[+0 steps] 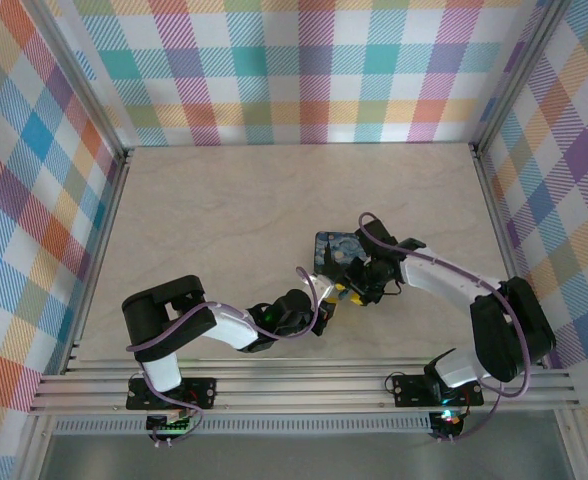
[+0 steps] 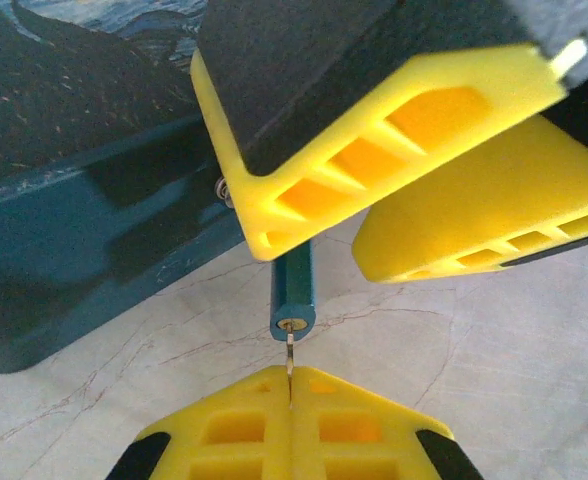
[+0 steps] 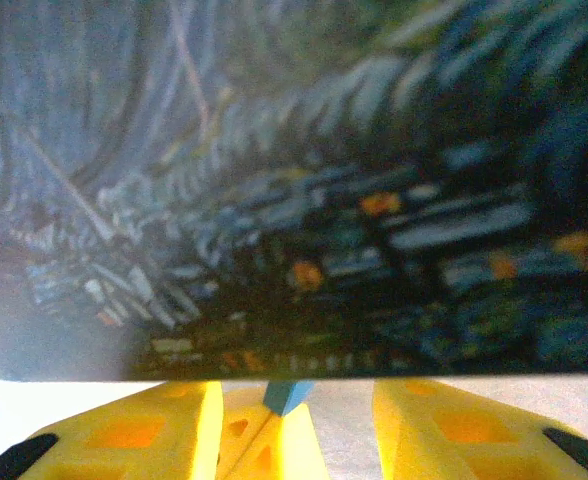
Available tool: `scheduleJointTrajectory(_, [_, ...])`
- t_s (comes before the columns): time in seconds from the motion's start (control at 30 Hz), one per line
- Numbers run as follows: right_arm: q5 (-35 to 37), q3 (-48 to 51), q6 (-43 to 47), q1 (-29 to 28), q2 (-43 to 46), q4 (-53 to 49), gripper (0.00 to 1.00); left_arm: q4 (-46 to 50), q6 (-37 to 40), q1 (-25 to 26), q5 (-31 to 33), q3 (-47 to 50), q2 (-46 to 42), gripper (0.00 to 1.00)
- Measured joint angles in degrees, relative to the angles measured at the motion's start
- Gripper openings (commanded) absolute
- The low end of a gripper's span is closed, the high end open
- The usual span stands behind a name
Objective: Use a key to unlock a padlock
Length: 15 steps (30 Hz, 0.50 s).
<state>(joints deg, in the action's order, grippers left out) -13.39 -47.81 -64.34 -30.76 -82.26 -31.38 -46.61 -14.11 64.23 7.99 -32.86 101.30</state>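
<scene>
The pale marbled worktop (image 1: 224, 200) carries a dark-blue swirl-painted tin (image 1: 334, 248) near its middle. From above, both arms meet just in front of the tin's near edge, and their wrists cover most of what lies there. In the right wrist view the tin is a blurred mass, so its painted detail is hard to read.

The right end effector (image 3: 296, 415) stands open, its two yellow fingers (image 2: 374, 130) well apart. They sit on either side of the padlock (image 2: 294, 285), a small light-blue block above the worktop just beside the tin. The padlock's far part is hidden under the nearer right finger, so it cannot be told whether that finger touches it. Its shackle cannot be made out.

The left end effector (image 2: 290, 390) is closed on the key (image 2: 290, 355), of which a thin metal sliver shows; the key's head is buried between the fingertips. The sliver's tip meets the padlock's brassy end (image 2: 292, 325). How far it enters cannot be told.
</scene>
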Motion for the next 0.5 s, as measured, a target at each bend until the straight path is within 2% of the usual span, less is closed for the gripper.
scheduleJointTrajectory(0.33, [3.13,4.66,-1.70,-0.07,3.15,4.07,0.47,0.66,0.09,0.00,-0.35,-0.94,-0.11,0.00])
scheduleJointTrajectory(0.5, [3.37,5.01,-2.56,-0.20,3.26,5.55,0.39,1.49,0.11,0.00,-1.01,-2.01,-0.11,0.00])
